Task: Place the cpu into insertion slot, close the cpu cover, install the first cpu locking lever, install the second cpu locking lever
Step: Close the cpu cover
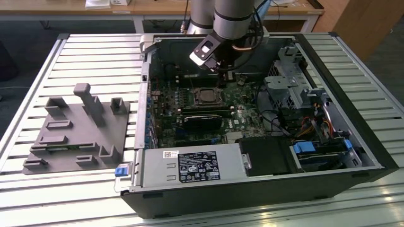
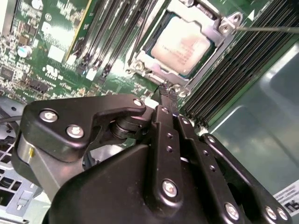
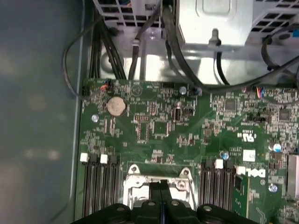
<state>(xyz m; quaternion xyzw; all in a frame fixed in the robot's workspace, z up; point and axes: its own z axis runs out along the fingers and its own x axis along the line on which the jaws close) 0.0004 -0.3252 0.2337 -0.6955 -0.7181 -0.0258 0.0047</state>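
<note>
Gripper (image 2: 168,95) jaws pinched together, nothing between them, tips near the socket edge. Cpu (image 2: 181,44) sits in the insertion slot (image 1: 205,90); cpu cover (image 2: 223,32) lies down around it.

Gripper (image 2: 167,92): black, matt, smooth links; bright metal screw heads (image 2: 169,187).
Cpu (image 2: 182,45), just beyond gripper's tips: dull silvery-grey metal top, matt.
Cpu cover (image 2: 219,37), framing that chip: thin bare metal, brighter, slight sheen.
Circuit board (image 3: 156,128), beneath gripper: green, lacquered, faint gloss.
Memory slots (image 3: 98,186), flanking gripper: black plastic, white plastic end clips.
Coin cell (image 3: 116,106), farther ahead of gripper: dull, matt metal.
Drive cage (image 3: 215,21), beyond board's edge: bare sheet metal, satin.
Table (image 1: 94,52), well away from gripper: ribbed pale metal slats.
Fixture block (image 1: 75,127), likewise well away: grey matt plastic.
</note>
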